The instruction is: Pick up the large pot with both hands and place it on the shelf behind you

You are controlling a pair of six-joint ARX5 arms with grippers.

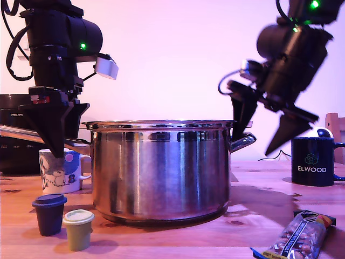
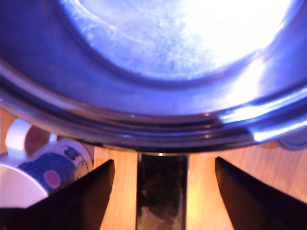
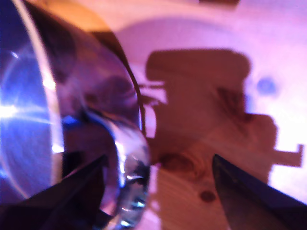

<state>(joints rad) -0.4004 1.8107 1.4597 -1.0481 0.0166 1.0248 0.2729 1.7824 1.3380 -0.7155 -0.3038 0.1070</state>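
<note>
**Big pot not lifted yet, both grippers open at its handles**

Near the middle of the table (image 1: 259,216): the large pot (image 1: 161,170). Stands upright on the wood. Points its long handle (image 1: 27,135) toward the table edge at the exterior view's left. Points its loop handle (image 1: 243,142) toward the opposite edge. So lies side to side, handle to handle.

Over the long handle: my first gripper (image 1: 58,129). Spread wide, holding nothing. Has one finger on each side of the handle, close to the pot's rim. Just beside it, a cartoon mug (image 1: 59,172).

By the loop handle: my second gripper (image 1: 254,143). Spread wide too, holding nothing. Hangs tilted and looks blurry. Keeps one finger near the pot's wall and the other over bare wood. Hard to tell if touching the loop.

Likely next: come down, squeeze both handles, lift together. Looks better lined up at my first gripper. Probably needs more turning at my second gripper first. No shelf in sight.
</note>
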